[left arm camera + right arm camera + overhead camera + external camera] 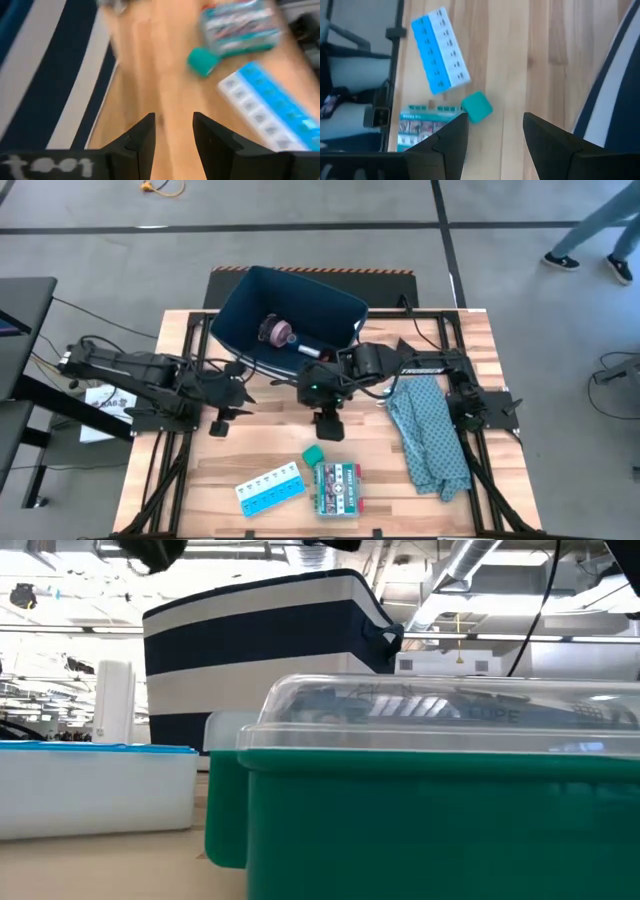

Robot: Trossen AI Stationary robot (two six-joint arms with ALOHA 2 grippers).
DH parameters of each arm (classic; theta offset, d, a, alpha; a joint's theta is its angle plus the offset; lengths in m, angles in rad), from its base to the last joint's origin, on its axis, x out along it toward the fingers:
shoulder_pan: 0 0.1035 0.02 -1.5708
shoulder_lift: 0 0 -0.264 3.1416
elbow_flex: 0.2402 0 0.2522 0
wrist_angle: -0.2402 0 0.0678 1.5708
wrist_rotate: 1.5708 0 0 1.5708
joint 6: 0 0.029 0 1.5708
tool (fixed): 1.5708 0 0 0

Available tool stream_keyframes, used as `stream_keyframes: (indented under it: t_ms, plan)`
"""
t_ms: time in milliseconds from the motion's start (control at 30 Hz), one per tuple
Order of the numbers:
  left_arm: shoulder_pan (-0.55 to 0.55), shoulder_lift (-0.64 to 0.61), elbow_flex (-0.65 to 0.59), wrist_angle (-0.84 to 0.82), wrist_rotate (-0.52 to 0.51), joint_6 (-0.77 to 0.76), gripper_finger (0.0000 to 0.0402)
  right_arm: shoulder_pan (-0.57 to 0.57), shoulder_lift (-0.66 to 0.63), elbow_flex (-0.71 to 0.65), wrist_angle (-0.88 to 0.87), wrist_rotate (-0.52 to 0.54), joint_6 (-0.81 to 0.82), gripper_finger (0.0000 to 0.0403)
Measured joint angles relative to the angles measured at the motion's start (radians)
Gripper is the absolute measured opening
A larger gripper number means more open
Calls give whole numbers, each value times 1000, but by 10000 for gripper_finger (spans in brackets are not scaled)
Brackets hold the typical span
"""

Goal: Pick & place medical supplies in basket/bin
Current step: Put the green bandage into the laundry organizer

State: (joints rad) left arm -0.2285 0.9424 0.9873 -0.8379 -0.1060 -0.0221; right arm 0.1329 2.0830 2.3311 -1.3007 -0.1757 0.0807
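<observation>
Navy fabric bin holds a pink roll; I see left gripper and right gripper parted, empty.

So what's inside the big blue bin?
Inside the navy bin lies a pink roll with a small purplish piece beside it. The right arm reaches over the bin's near corner, so anything under it stays hidden.
</observation>
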Motion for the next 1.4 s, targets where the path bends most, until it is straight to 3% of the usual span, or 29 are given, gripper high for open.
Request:
stream_keyframes:
  t_ms: [133, 300, 467, 567, 733, 933, 1000, 1233, 1400]
  plan:
    - [0, -16, -50, -10, -112, -48, 122, 3, 0, 0, 137, -3, 1, 181]
    - [-1, -16, -54, 7, -134, -31, 122, 3, 0, 1, 289, -7, 23, 182]
    - [-1, -16, -54, 11, -97, -27, 122, 4, 0, 1, 53, 6, 30, 179]
    - [-1, -16, -54, 6, -82, -27, 122, 19, 16, 3, -43, 71, 80, 175]
    - [-1, -16, -54, 15, -85, -22, 122, 37, 76, 5, 5, 171, 70, 174]
    - [-1, -15, -54, 23, -82, -28, 122, 32, 152, 5, 42, 250, -122, 175]
    - [-1, -16, -54, 23, -80, -28, 122, 35, 181, 11, 49, 220, -78, 172]
    - [-1, -30, -54, 10, -58, -21, 122, 69, 183, 7, -50, 262, -98, 158]
    - [-1, -33, -54, 5, -58, -21, 122, 122, 159, 3, 35, 175, -117, 145]
